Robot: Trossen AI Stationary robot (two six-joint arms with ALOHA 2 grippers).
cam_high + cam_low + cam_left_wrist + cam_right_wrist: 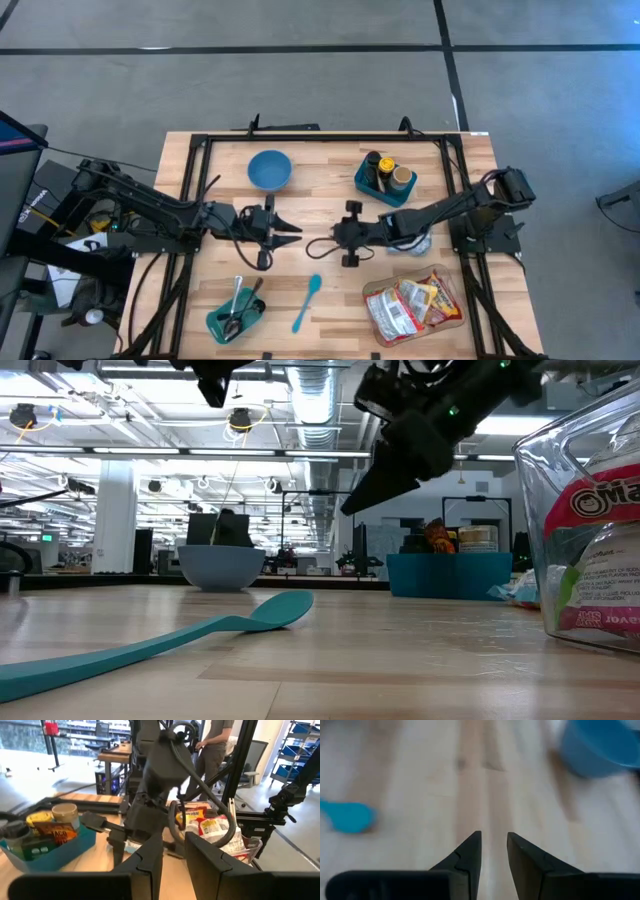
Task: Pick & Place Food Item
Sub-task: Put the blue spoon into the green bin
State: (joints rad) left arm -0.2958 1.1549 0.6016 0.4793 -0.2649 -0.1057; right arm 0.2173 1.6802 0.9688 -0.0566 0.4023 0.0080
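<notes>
A clear tub of snack packets (415,305) stands on the table at the near right; it also shows in the low view (590,530) and the left wrist view (210,827). A teal bin of jars and packets (385,178) stands at the far right. A blue bowl (270,168) stands at the far middle. My left gripper (297,232) and my right gripper (336,230) face each other above the table's middle, tips a short way apart. Each has its fingers close together and holds nothing, as the left (173,852) and right (494,845) wrist views show.
A teal spoon (307,302) lies near the front middle. A teal cup of utensils (236,315) stands at the near left. A loose packet (418,243) lies under my right arm. A black frame (320,135) borders the table. A person stands in the room behind (215,745).
</notes>
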